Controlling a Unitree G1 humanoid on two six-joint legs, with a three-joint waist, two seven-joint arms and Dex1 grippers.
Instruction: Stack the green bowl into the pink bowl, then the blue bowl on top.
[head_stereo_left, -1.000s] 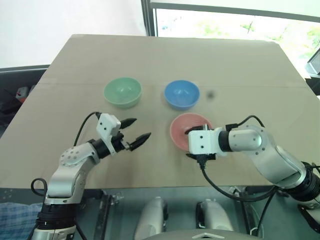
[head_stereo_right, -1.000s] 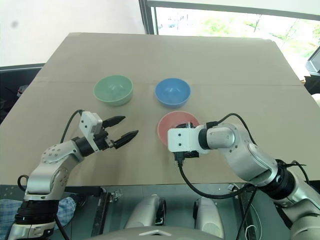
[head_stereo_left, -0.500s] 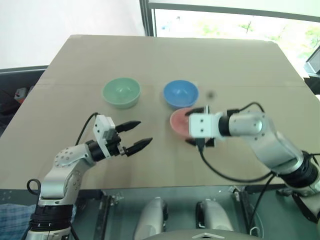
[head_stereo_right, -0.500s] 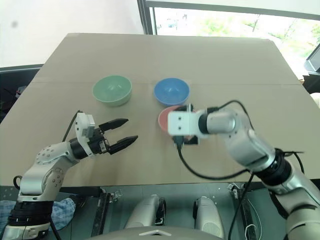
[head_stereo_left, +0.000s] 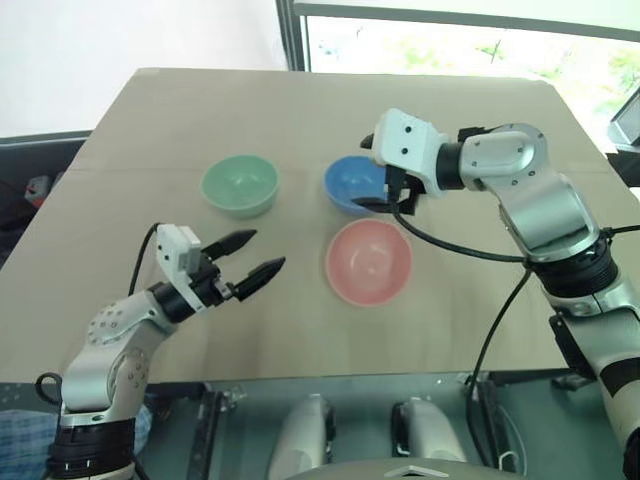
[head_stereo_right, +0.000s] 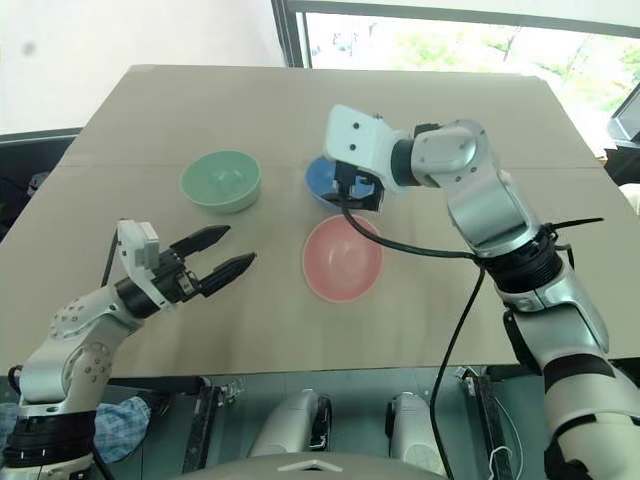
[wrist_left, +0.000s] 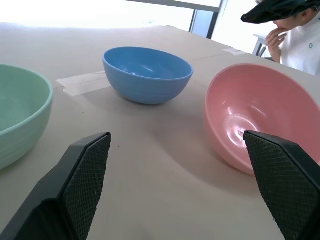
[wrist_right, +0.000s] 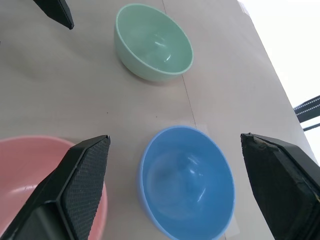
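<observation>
A wide flat table with a beige matte top (head_stereo_left: 480, 330) takes most of the scene. A thin seam line (head_stereo_left: 150, 168) crosses its top from side to side. Behind its far edge stands a bright window with a dark frame (head_stereo_left: 288, 35). Beyond the table's edge, a person in a white shirt (wrist_left: 300, 40) holds 1 hand near the face.

The right gripper (head_stereo_left: 378, 188) has lifted away from the small round salmon-pink plastic bowl (head_stereo_left: 369, 261) and now hangs over the bright sky-blue plastic bowl (head_stereo_left: 352, 184), leaving the pink one uncovered.
</observation>
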